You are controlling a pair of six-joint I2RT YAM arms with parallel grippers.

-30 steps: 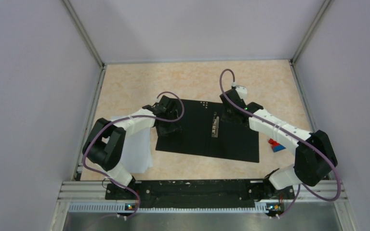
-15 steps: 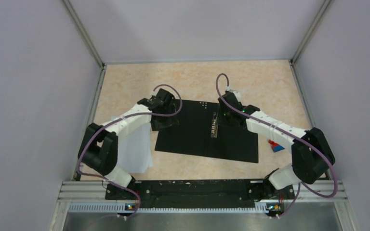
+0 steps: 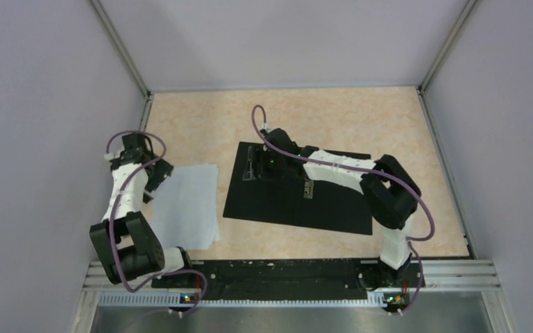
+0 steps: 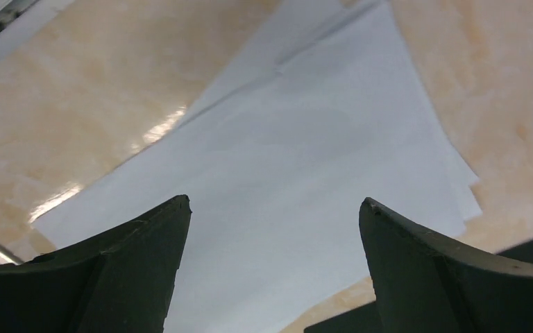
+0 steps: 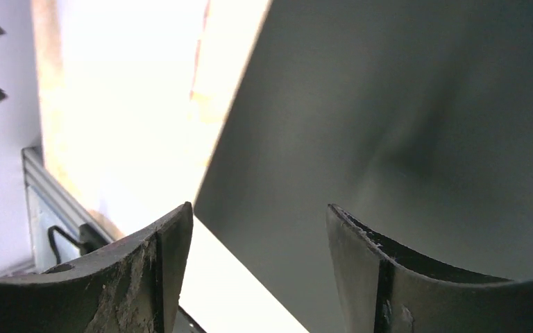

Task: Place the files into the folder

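The folder (image 3: 333, 205) lies open and flat in the middle of the table, black inside up, with its metal spine clip (image 3: 309, 189) showing. The files (image 3: 187, 208), a thin stack of white sheets, lie left of it on the table. My left gripper (image 3: 158, 177) hangs open over the files' far left edge; in the left wrist view the files (image 4: 284, 159) fill the space under the left gripper (image 4: 274, 202), with nothing between its fingers. My right gripper (image 3: 252, 166) reaches across to the folder's left cover. It stands open and empty over the folder (image 5: 402, 118), near the left edge, in the right wrist view (image 5: 260, 208).
Grey walls close in the table on three sides. A metal rail (image 3: 291, 274) with the arm bases runs along the near edge. The right arm (image 3: 361, 177) stretches low across the folder's right half.
The left arm swung left, off the folder to the files' far edge. The right arm reached from the spine across to the folder's left cover. Both grippers opened wider.
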